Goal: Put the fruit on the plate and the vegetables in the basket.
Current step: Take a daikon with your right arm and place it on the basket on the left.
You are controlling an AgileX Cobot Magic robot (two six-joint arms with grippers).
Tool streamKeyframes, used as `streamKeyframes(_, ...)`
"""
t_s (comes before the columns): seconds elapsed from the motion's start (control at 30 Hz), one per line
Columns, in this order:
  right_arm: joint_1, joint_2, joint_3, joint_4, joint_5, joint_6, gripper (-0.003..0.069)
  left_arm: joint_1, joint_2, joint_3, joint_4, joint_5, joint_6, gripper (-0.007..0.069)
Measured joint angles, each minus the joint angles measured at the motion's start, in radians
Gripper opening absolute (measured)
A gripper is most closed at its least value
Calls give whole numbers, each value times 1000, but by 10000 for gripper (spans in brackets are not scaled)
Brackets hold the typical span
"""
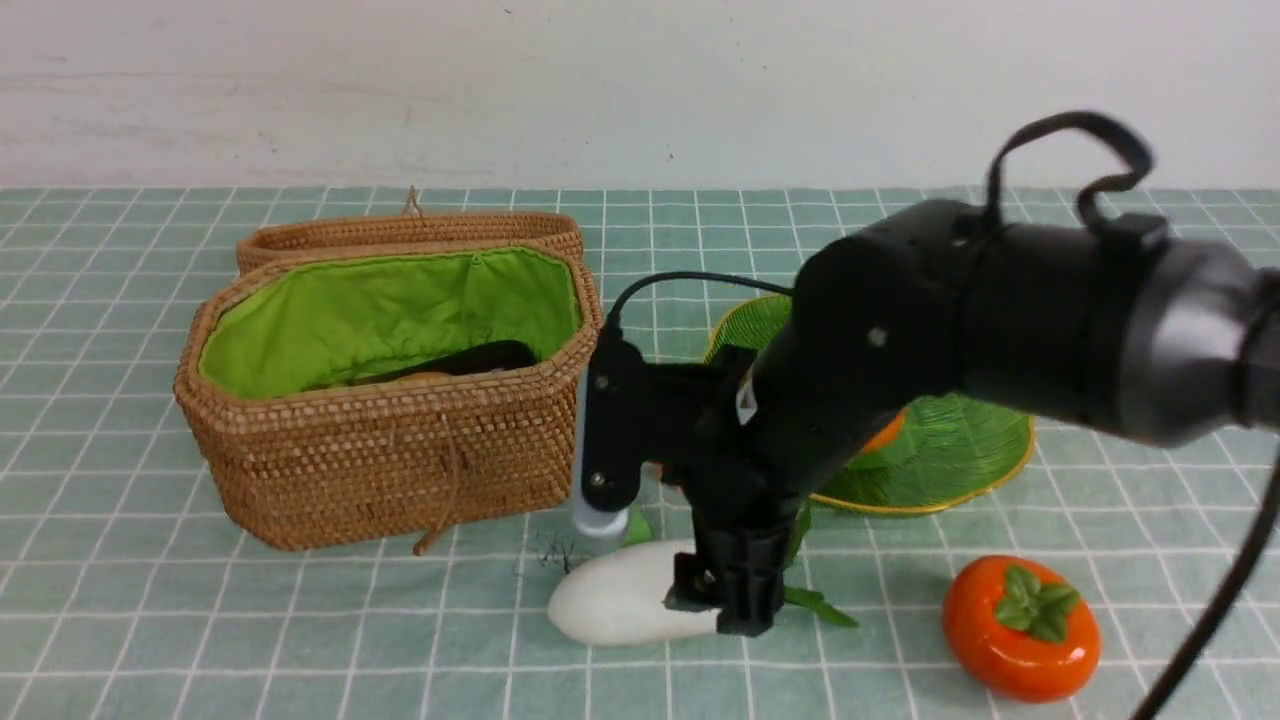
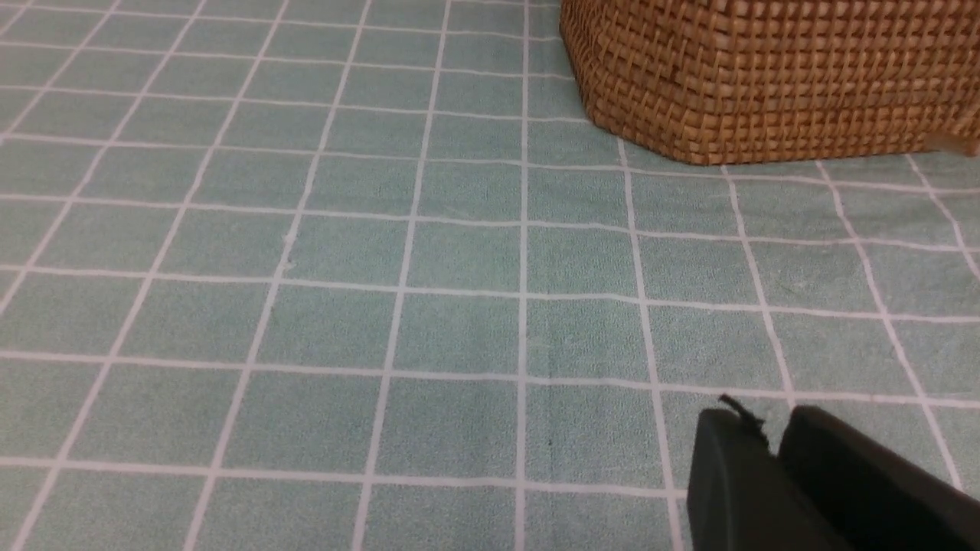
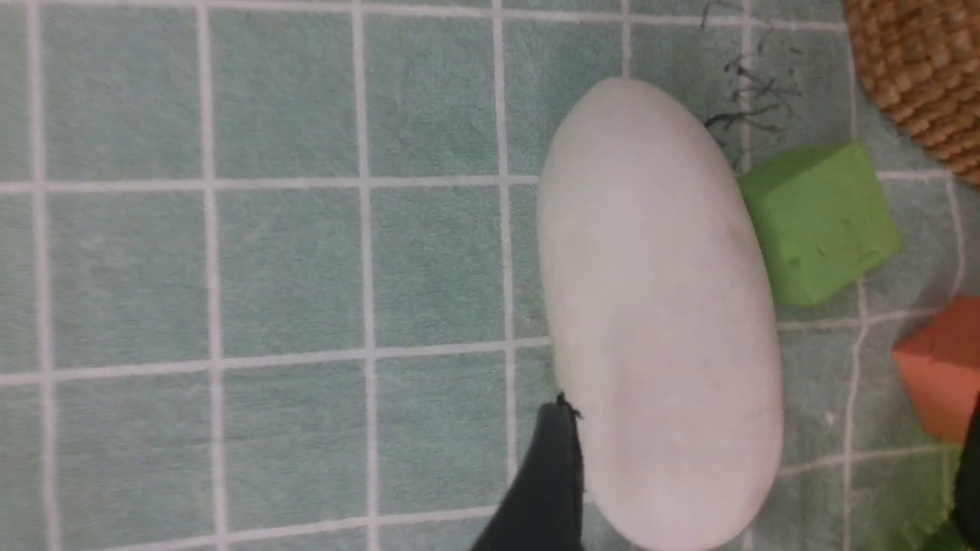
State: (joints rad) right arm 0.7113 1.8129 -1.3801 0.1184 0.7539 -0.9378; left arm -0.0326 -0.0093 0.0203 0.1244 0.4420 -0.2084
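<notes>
The basket [image 1: 380, 470] is the biggest thing before me, lid back, at ten o'clock from where my right gripper [image 1: 722, 605] hangs. The plate [image 1: 960, 450], half hidden by my right arm, lies at about two o'clock from it. The radish [image 1: 615, 605] rests on the checked cloth [image 1: 200, 620] right under that gripper. Its long axis runs nine to three, blunt white end toward nine and leaves toward three. My right jaws stand wide apart and straddle it across its width near the leaf end. One finger [image 3: 551, 474] is just beside its flank, and I judge nothing is clamped. The right arm is plainly the nearer one, and the carry would go up and toward ten. My left gripper [image 2: 773, 459] is closed on nothing, over bare cloth. The persimmon [image 1: 1020, 625] lies at three o'clock. Smallest, the green cube [image 3: 819, 222] sits just beside the radish, with the salmon cube [image 3: 938, 367] near it.
</notes>
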Motion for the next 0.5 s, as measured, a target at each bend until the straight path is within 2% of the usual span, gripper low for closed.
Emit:
streamKeyframes(0.33, 2, 142, -5, -32, -31, -2, 634, 0, 0, 0, 0, 0, 0, 103)
streamKeyframes(0.47, 2, 163, -6, -46, -18, -2, 536, 0, 0, 0, 0, 0, 0, 106)
streamKeyframes(0.5, 2, 163, -7, -46, -18, -2, 536, 0, 0, 0, 0, 0, 0, 107)
